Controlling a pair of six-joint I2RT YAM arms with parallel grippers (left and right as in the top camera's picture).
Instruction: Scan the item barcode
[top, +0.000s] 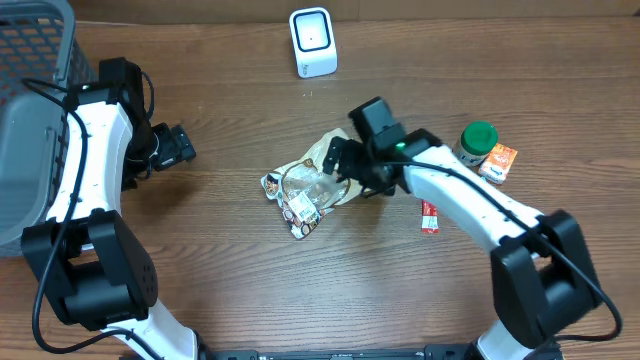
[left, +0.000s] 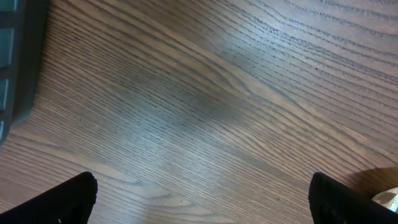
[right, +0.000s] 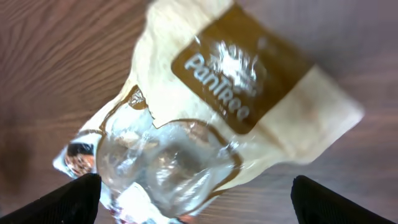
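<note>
The wooden bench (top: 230, 280) is the biggest surface, brown with a long, streaked grain and a dull sheen. A grey plastic basket (top: 30, 120) with lattice walls sits just behind and outboard of the left end effector (top: 180, 147). That one hovers with its fingers spread wide over bare wood, gripping nothing. It looks parked out of the way so the other arm can work.

The item to scan is a crumpled snack bag (top: 305, 185). It lies directly under the right end effector (top: 345, 170), whose dark fingers stand wide apart on either side of it without pinching it. The bag is cream paper with a brown printed panel and a clear, glossy film window that wrinkles and catches glare. Soft and slack, it will likely fold when lifted. No barcode shows on its upturned face, so it probably needs turning.

The white scanner (top: 313, 42), a rounded upright block, stands well beyond the right end effector. To its right are a green-lidded jar (top: 478, 142), a small orange box (top: 499, 162) touching the jar, and a thin red sachet (top: 429, 216).
</note>
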